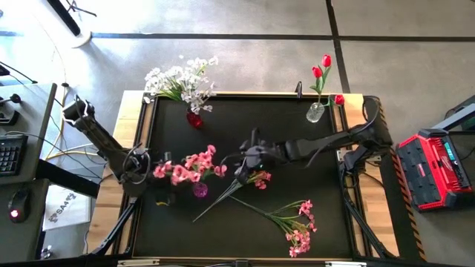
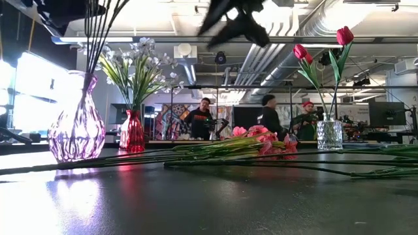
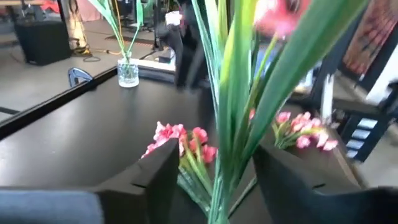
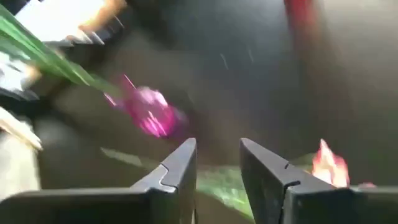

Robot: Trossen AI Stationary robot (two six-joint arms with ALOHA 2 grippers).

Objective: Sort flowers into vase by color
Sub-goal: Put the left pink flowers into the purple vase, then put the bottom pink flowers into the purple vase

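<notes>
Currently the black surface (image 1: 312, 193) carries 3 vases. At its far edge a red vase (image 1: 194, 119) holds the white flowers (image 1: 179, 80), and toward the far right corner a clear glass vase (image 1: 315, 112) holds red tulips (image 1: 321, 67). Near the left side, a purple vase (image 1: 200, 190) holds a pink bunch (image 1: 189, 167), its blossoms leaning left over the rim.

Left gripper (image 1: 138, 165) sits just left of that pink bunch. In the left wrist view its jaws stand apart, with green stems (image 3: 233, 93) passing up between the fingers (image 3: 158, 177); cannot tell whether they touch.

Right gripper (image 1: 245, 172) reaches in from the right to mid-surface, over the stems of a second pink spray (image 1: 259, 178) that lies flat, stems running toward the near left. Right wrist view shows the jaws partly apart, a green stem (image 4: 221, 183) lying across the gap beneath; contact not visible.

A third pink spray (image 1: 299, 225) lies loose toward the near right corner.

Low view: 3 people (image 2: 268, 117) stand in the room behind the surface.
</notes>
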